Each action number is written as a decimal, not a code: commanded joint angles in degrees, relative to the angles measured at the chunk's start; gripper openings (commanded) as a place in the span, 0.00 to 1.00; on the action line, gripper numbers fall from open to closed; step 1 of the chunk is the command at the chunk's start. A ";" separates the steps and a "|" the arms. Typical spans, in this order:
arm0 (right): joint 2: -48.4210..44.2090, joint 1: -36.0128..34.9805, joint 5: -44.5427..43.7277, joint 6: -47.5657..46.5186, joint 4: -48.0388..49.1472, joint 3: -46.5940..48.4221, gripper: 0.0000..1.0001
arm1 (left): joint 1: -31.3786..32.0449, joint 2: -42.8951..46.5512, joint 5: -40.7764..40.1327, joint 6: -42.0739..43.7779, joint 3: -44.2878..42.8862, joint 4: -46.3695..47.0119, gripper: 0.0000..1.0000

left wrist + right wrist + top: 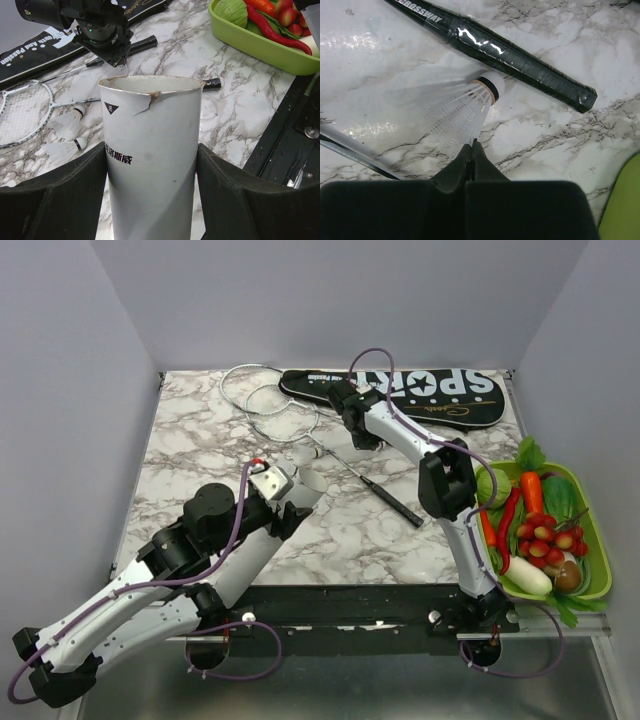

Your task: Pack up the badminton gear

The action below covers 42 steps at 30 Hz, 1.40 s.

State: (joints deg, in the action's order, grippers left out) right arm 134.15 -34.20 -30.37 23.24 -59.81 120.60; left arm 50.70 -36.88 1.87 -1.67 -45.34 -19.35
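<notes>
Two rackets lie at the table's back: pale hoops [262, 392], thin shafts, and two black handles [396, 502], one of which also shows in the right wrist view [515, 52]. The black bag lettered SPORT [430, 392] lies behind them. My left gripper [290, 495] is shut on a white cardboard tube [150, 150], held upright with its torn open mouth up. My right gripper [471, 145] is shut on the feather skirt of a white shuttlecock [462, 107], just above the marble beside a handle. It hangs in front of the bag [360, 430].
Two more shuttlecocks [67, 120] [62, 149] lie on the marble by a racket hoop [20, 112]. A green tray [600, 570] of toy vegetables stands at the right edge; it also shows in the left wrist view [250, 40].
</notes>
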 commanded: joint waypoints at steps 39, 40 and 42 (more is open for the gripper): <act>-63.04 -0.43 68.34 -11.64 -9.35 -24.53 0.01 | 1.07 -17.79 22.39 9.41 -2.82 15.48 0.00; -64.44 -0.43 68.25 -11.30 -9.36 -25.05 0.01 | 0.98 -17.35 23.26 9.32 -2.65 16.01 0.00; -65.41 -0.43 68.87 -11.12 -9.71 -25.41 0.01 | 0.98 -17.00 23.71 8.79 -2.30 17.33 0.00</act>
State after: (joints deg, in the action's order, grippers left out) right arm 71.11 -34.20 32.34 12.95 -65.52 95.46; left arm 51.40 -55.33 21.32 7.07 -48.16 -8.21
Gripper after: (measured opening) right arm 0.011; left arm 0.723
